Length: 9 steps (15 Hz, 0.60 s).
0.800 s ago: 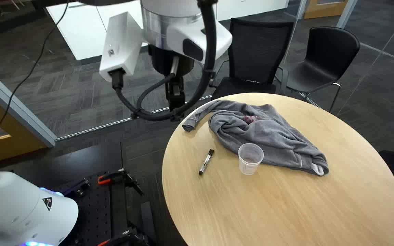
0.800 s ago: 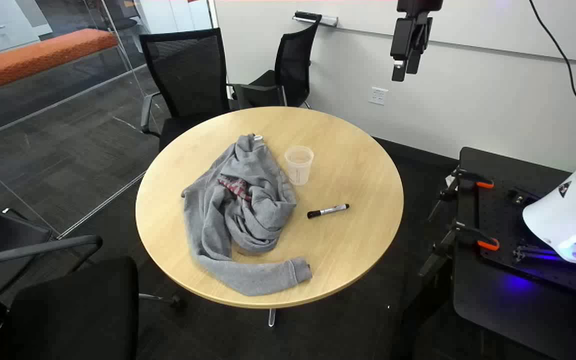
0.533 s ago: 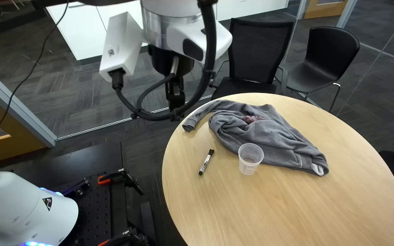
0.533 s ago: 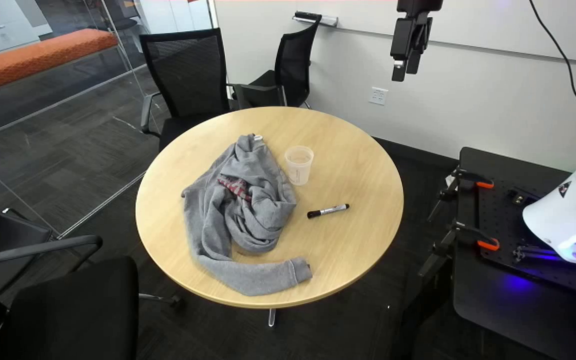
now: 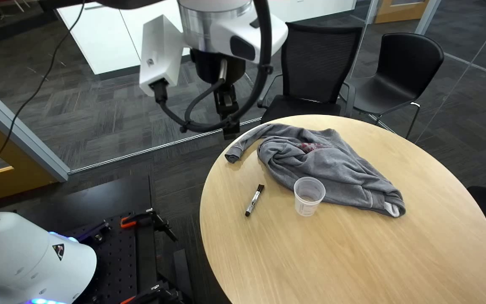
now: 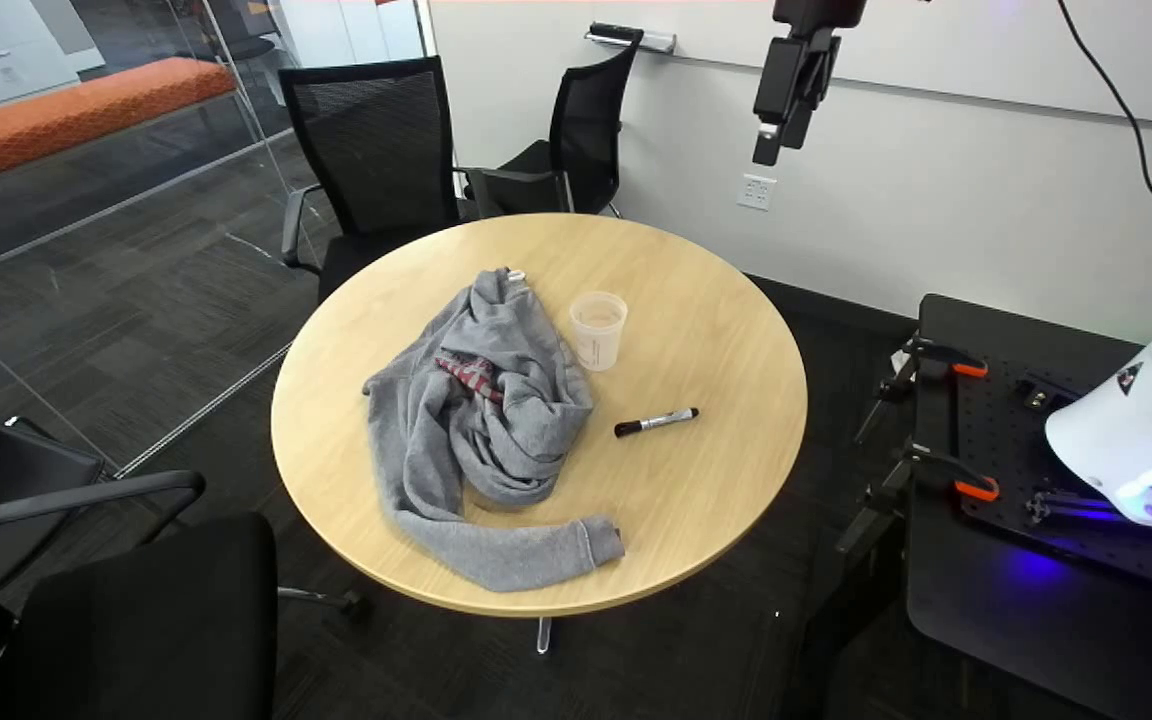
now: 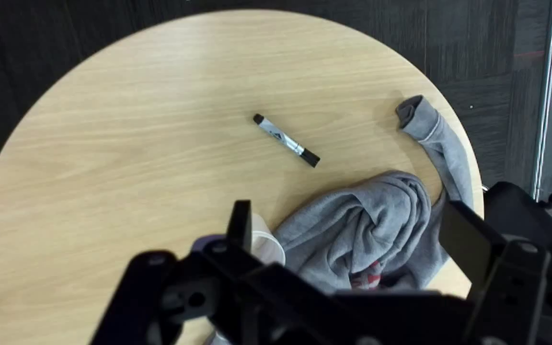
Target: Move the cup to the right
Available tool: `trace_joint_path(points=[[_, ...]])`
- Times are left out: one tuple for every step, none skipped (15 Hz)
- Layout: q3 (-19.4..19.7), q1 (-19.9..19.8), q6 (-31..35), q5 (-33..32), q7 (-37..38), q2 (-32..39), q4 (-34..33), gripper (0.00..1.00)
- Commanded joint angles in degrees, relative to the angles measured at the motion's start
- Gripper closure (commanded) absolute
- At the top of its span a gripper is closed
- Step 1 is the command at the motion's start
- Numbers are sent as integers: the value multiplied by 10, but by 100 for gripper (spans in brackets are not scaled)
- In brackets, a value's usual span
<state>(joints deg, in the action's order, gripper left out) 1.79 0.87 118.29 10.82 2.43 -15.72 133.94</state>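
The cup is small, translucent and whitish. It stands upright on the round table (image 5: 352, 261) beside the grey cloth in both exterior views (image 5: 309, 196) (image 6: 597, 330). In the wrist view the cup (image 7: 267, 245) is partly hidden behind one finger. My gripper (image 7: 352, 213) is open and empty, its two fingers wide apart with the cloth showing between them. In an exterior view the gripper (image 6: 782, 145) hangs high in the air, well above the table and apart from the cup. In an exterior view it (image 5: 231, 126) is partly hidden by the cable.
The crumpled grey cloth (image 6: 496, 400) lies touching or very close to the cup. A black-and-white marker pen (image 6: 656, 422) lies on the table near the cup. Black chairs (image 5: 319, 71) stand around the table. A loose black cable (image 5: 230, 122) hangs off the wrist.
My gripper has shifted slightly, to the right and up in an exterior view and to the left in an exterior view, toward the table. The cup, cloth and pen have not moved.
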Motion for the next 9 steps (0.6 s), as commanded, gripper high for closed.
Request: trace_joint_path(points=[[-25, 12, 90, -3, -3, 32, 0, 0], [-30, 14, 107, -6, -5, 47, -5, 0], [-33, 18, 123, -7, -13, 63, -10, 0], [-38, 17, 140, -19, -8, 84, -18, 0], [-40, 17, 154, -30, -11, 104, -25, 0], [-43, 15, 170, -49, -4, 129, -34, 0], [-44, 13, 187, -68, -1, 152, -43, 0], [-43, 11, 200, -92, 10, 179, -57, 0], [-42, 10, 226, -118, 23, 203, -65, 0]])
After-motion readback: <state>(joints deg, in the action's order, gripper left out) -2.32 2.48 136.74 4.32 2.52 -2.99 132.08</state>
